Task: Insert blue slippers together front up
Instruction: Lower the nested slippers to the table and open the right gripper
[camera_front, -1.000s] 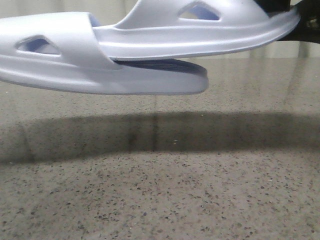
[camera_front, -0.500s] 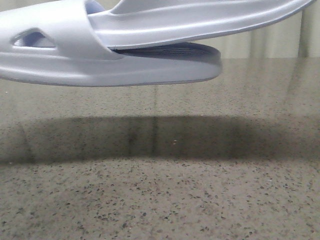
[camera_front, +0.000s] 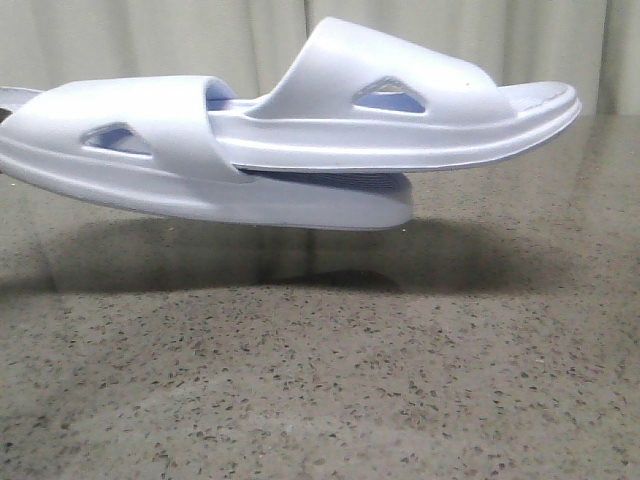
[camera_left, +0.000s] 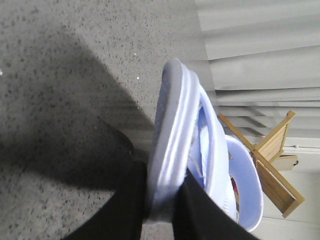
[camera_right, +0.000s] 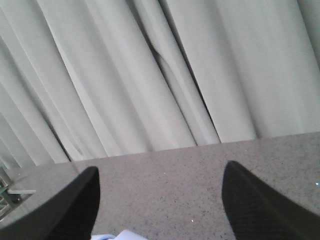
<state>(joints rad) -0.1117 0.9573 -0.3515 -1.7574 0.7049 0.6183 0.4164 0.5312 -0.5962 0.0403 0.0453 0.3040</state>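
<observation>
Two pale blue slippers hang nested together above the table in the front view. The left slipper (camera_front: 150, 140) has the heel of the right slipper (camera_front: 400, 110) pushed under its wide strap. Both lie roughly level, soles down. My left gripper (camera_left: 164, 174) is shut on the edge of the left slipper's sole (camera_left: 172, 135); the other slipper (camera_left: 242, 180) shows behind it. My right gripper (camera_right: 161, 169) is open and empty, and only a corner of a slipper (camera_right: 120, 235) shows below it. Only a bit of my left gripper shows at the left edge of the front view.
The speckled stone table (camera_front: 320, 380) lies under the slippers, with their shadow on it. Pale curtains (camera_right: 150, 75) hang behind the table's far edge. A wooden frame (camera_left: 272, 155) stands beyond the table in the left wrist view.
The nested slippers have come down in the front view, so the right one now shows whole. The black right gripper that held the right slipper's toe end one second ago has let go and is gone from that view.
</observation>
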